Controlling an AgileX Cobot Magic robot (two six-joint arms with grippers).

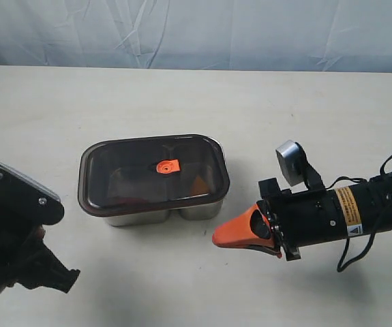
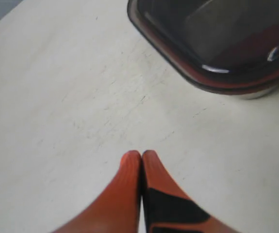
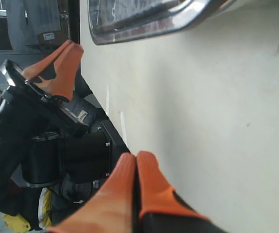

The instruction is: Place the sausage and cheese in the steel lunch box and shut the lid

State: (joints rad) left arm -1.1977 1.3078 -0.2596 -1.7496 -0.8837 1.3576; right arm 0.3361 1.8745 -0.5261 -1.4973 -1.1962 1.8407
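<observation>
The lid (image 1: pixel 153 167) sits on the lunch box (image 1: pixel 202 210) at centre frame, cheese (image 1: pixel 197 184) and a reddish sausage (image 1: pixel 133 199) dimly visible beneath, and the left tool (image 2: pixel 141 160) and right tool (image 3: pixel 135 162) are pressed together, empty, so the task appears complete.

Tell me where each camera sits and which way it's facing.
Exterior: raised, looking down on the table and the lidded steel lunch box; shows the left arm and right gripper.
Left wrist: on the left arm, looking past the shut left gripper at a box corner.
Right wrist: on the right arm, rolled sideways, looking past its shut fingers at the box rim and left arm.
Shared: all see the box.
</observation>
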